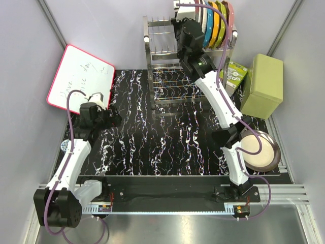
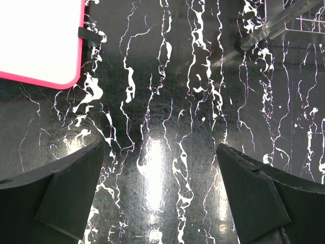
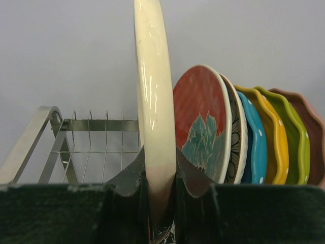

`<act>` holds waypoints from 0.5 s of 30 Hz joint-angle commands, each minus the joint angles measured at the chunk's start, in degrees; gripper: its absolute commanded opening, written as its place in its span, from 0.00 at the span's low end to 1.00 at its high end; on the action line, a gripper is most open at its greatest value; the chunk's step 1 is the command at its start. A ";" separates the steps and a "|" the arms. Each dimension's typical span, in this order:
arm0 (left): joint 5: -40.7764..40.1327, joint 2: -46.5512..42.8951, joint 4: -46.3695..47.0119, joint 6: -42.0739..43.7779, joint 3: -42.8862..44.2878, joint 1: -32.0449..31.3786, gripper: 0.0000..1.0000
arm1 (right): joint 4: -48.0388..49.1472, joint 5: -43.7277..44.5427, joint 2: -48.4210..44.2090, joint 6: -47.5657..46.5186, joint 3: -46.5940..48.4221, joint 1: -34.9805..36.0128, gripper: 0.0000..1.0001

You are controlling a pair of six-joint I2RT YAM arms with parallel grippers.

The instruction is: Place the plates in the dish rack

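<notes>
Top of held plate (image 3: 155, 117) is cut by the frame edge, its bottom hidden inside right end effector (image 3: 161, 179). In the top view the arm (image 1: 216, 94) covers that end effector and most of the plate. Whiteboard (image 1: 80, 76) writing is only partly legible. The left wrist view cuts off the whiteboard and rack (image 2: 277, 23) at its edges.

Pretty bare setup: plain pale grey walls (image 1: 20, 61) box in a black marble-look counter (image 1: 167, 147) with white veins, and a bright patch of light glares off it in the left wrist view. A red-framed whiteboard (image 1: 78, 76) sits tilted by the left wall. An olive-green box (image 1: 263, 84) sits far right. A brushed metal surface (image 1: 177, 229) runs along the near edge.
</notes>
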 commanded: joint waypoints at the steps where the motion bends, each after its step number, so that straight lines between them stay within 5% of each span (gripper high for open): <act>1: 0.19 -0.59 4.13 -0.31 0.20 -0.11 0.99 | 9.68 0.66 -1.52 -0.33 1.96 0.53 0.00; 15: 1.07 1.17 4.66 -0.49 0.20 0.15 0.99 | 8.98 1.80 0.77 0.72 1.43 -1.14 0.00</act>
